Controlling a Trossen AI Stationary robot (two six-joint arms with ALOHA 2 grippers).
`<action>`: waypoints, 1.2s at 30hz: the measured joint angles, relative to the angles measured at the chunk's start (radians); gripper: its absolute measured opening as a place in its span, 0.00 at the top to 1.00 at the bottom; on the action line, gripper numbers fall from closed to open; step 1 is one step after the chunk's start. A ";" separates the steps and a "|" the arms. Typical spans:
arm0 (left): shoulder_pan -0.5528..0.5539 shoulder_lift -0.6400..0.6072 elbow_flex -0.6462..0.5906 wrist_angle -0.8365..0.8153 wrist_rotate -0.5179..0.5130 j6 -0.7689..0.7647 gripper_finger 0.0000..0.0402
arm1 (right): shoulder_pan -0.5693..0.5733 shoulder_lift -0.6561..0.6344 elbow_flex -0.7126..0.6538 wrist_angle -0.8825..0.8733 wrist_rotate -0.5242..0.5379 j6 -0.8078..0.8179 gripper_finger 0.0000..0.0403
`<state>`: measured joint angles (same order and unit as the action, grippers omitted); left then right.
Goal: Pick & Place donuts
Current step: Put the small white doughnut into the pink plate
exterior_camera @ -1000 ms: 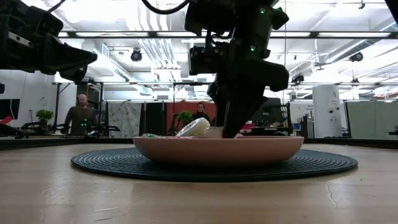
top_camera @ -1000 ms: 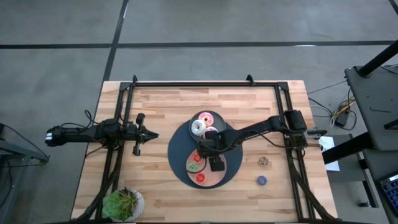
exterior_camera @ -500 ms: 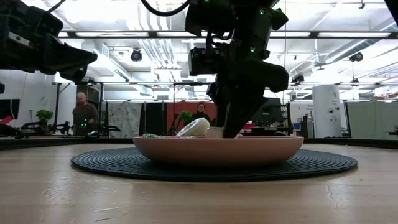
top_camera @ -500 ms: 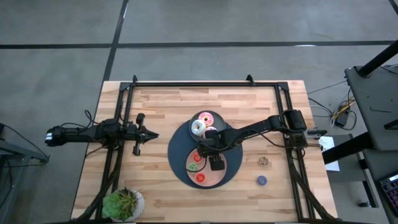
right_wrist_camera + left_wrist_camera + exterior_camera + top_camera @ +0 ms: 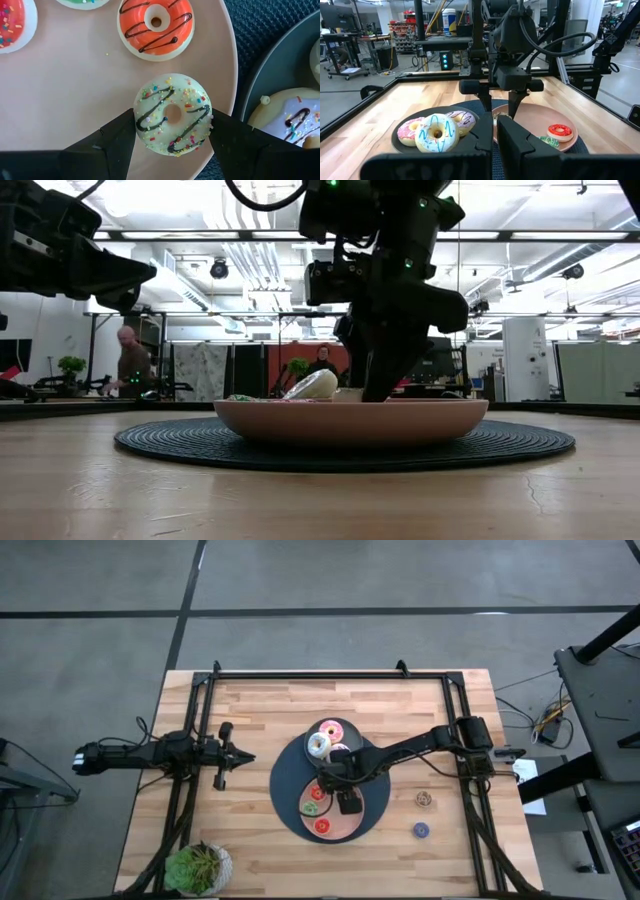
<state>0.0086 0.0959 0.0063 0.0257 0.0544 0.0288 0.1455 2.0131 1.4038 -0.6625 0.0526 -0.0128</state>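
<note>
— Donuts again? Which one is it busy with?

— That pale green donut (image 5: 173,114), the one with dark drizzle and sprinkles. The right gripper (image 5: 173,131) is down over the pink plate (image 5: 70,90), and its two fingers (image 5: 107,142) sit tight on either side of the ring. From the wrist camera they look closed on it, though whether it is lifted or resting on the plate I can't tell.

— So is it putting down or picking up?

— Hard to call from one look. My guess is it is setting it down, since an orange donut (image 5: 156,24) and a red one (image 5: 12,20) already lie on that plate, just beside it. Two little ones, a brown donut (image 5: 424,799) and a blue donut (image 5: 421,830), are out on the bare table (image 5: 260,710) to the right.

— And the big frosted ones?

— They are on the grey plate (image 5: 400,145) next door: pink donut (image 5: 411,128), white donut (image 5: 437,132) with blue lines, lilac donut (image 5: 461,120) behind.

— What about the other arm?

— The left gripper (image 5: 224,755) waits at the table's left edge, well apart from everything. Its fingers (image 5: 515,137) look together to me.

— Next move?

— If it's a placement, part the jaws and rise straight up, without dragging the ring toward the rim, which is close.
</note>
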 joint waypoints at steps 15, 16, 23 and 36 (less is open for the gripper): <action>0.000 0.000 0.000 0.000 0.000 0.000 1.00 | 0.000 0.000 -0.002 0.012 0.000 -0.052 0.44; 0.000 0.000 0.000 0.000 0.000 0.000 1.00 | 0.000 0.000 -0.003 0.015 0.000 -0.053 0.44; 0.000 0.000 0.000 0.000 0.000 0.000 1.00 | 0.000 0.000 -0.012 0.019 -0.001 -0.069 0.44; 0.000 0.000 0.000 0.000 0.000 0.000 1.00 | 0.000 0.000 -0.020 0.038 -0.001 -0.069 0.44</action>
<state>0.0089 0.0960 0.0060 0.0257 0.0544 0.0288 0.1459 2.0136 1.3834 -0.6243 0.0517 -0.0822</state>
